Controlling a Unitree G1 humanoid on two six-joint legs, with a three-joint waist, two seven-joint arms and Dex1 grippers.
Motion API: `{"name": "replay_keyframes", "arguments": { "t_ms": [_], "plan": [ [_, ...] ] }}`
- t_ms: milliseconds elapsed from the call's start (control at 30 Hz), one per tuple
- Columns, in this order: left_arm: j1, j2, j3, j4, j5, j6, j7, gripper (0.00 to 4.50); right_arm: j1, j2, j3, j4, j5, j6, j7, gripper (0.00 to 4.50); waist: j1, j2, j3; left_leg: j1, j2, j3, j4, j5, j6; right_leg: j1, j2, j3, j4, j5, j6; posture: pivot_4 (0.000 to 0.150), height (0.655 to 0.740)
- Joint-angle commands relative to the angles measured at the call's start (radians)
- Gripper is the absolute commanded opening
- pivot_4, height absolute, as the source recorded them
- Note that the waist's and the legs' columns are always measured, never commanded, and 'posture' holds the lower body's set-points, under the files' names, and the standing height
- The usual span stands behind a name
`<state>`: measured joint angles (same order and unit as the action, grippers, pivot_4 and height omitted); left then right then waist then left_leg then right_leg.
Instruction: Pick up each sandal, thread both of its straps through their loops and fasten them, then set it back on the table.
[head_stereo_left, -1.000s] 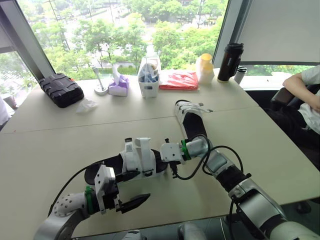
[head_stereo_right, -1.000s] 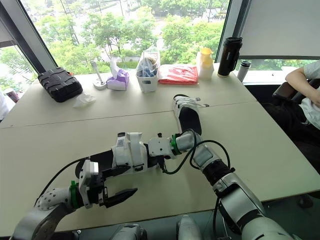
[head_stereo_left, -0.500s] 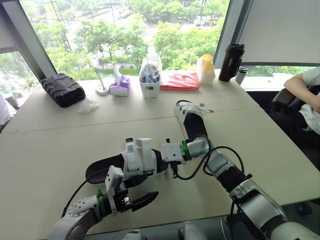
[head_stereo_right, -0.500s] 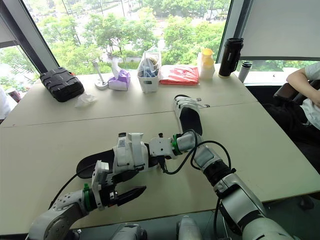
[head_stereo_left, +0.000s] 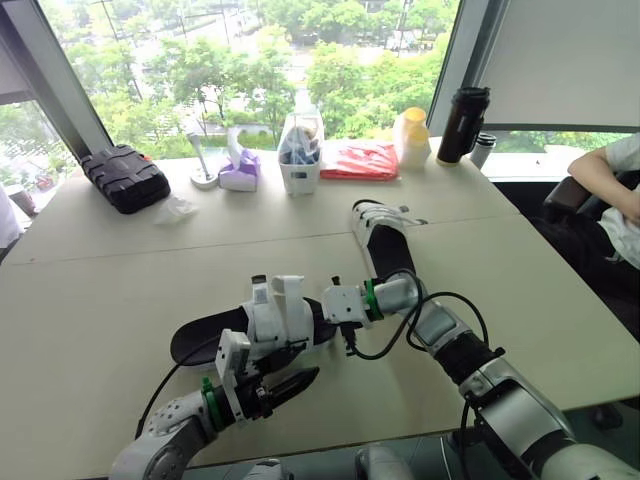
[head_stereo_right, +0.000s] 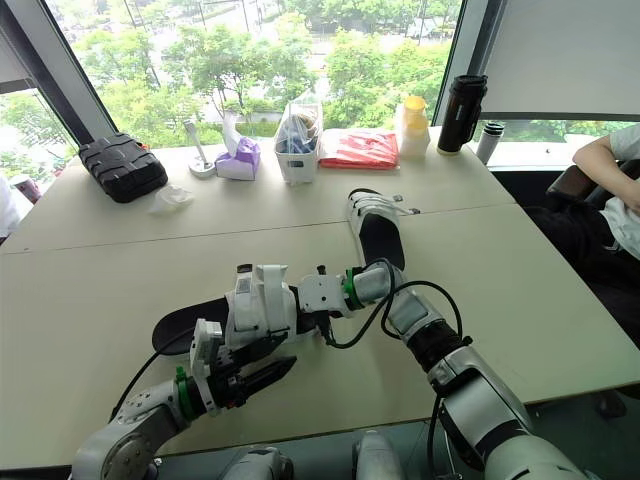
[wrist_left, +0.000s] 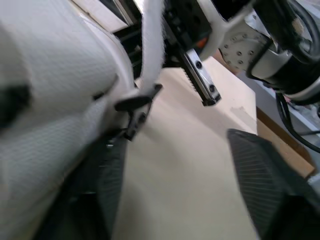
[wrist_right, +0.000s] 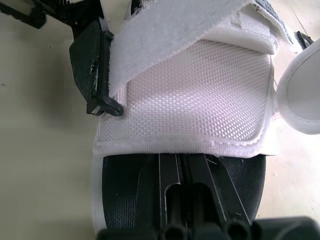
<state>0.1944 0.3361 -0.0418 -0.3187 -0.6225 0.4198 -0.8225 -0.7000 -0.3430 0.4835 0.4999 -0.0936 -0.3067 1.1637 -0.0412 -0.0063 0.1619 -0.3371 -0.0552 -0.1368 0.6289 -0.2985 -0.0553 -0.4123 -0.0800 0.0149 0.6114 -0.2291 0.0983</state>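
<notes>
Closed together over the sandal (wrist_right: 200, 95) sole, right gripper (wrist_right: 170, 167) jaws, per wrist view; left gripper (head_stereo_left: 302, 380) jaws wide.

Left arm (head_stereo_left: 165, 445) comes in low from the near-left, forearm angled up and to the right. The left gripper (head_stereo_left: 290, 386) points right, fingers (wrist_left: 260, 180) spread wide apart. Right arm (head_stereo_left: 450, 345) bends at the elbow and reaches left, wrist (head_stereo_left: 375, 297) roughly level — right gripper (wrist_right: 178, 165) has its fingers closed together.
</notes>
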Motion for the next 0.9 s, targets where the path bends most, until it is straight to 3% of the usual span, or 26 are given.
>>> {"name": "replay_keyframes", "arguments": {
  "t_ms": [33, 67, 133, 467, 733, 900],
  "plan": [
    [-0.004, 0.003, 0.016, -0.054, 0.001, -0.052, -0.007, 0.96, 0.049, -0.014, 0.065, 0.066, -0.077, 0.044, 0.024, 0.0, -0.001, 0.0, 0.0, 0.0, 0.0, 0.0, 0.0, 0.0, 0.0, -0.002, 0.0, 0.0, 0.0, 0.0, 0.0, 0.15, 0.74],
    [-0.004, 0.005, 0.014, -0.055, 0.007, -0.063, -0.01, 0.44, 0.049, -0.014, 0.065, 0.066, -0.077, 0.044, 0.024, 0.0, -0.001, 0.0, 0.0, 0.0, 0.0, 0.0, 0.0, 0.0, 0.0, -0.002, 0.0, 0.0, 0.0, 0.0, 0.0, 0.15, 0.74],
    [-0.001, 0.007, 0.012, -0.06, 0.014, -0.074, -0.012, 0.01, 0.048, -0.013, 0.065, 0.067, -0.077, 0.044, 0.025, 0.0, -0.001, 0.0, 0.0, -0.001, 0.0, 0.0, 0.0, 0.0, 0.0, -0.003, 0.0, 0.0, 0.0, 0.0, 0.0, 0.15, 0.74],
    [0.004, 0.037, -0.017, -0.058, 0.002, 0.01, 0.008, 0.01, 0.043, -0.009, 0.065, 0.072, -0.078, 0.043, 0.023, 0.0, -0.001, 0.0, 0.0, -0.001, 0.0, 0.001, 0.0, 0.0, 0.0, -0.004, 0.0, 0.0, 0.0, 0.0, 0.0, 0.15, 0.74],
    [0.091, 0.188, -0.029, -0.101, -0.119, 0.29, -0.009, 0.01, 0.045, -0.011, 0.065, 0.071, -0.079, 0.044, 0.027, 0.0, -0.006, 0.001, -0.001, 0.0, 0.0, 0.002, -0.002, -0.001, 0.001, -0.004, 0.0, 0.001, 0.0, -0.001, 0.001, 0.15, 0.74],
    [0.115, 0.273, -0.053, -0.11, -0.111, 0.355, -0.019, 0.01, 0.046, -0.011, 0.064, 0.071, -0.079, 0.042, 0.031, 0.0, -0.001, 0.001, -0.001, 0.0, 0.0, 0.001, -0.002, -0.001, 0.002, -0.006, 0.0, 0.001, 0.001, -0.001, 0.0, 0.15, 0.74]
  ]
}}
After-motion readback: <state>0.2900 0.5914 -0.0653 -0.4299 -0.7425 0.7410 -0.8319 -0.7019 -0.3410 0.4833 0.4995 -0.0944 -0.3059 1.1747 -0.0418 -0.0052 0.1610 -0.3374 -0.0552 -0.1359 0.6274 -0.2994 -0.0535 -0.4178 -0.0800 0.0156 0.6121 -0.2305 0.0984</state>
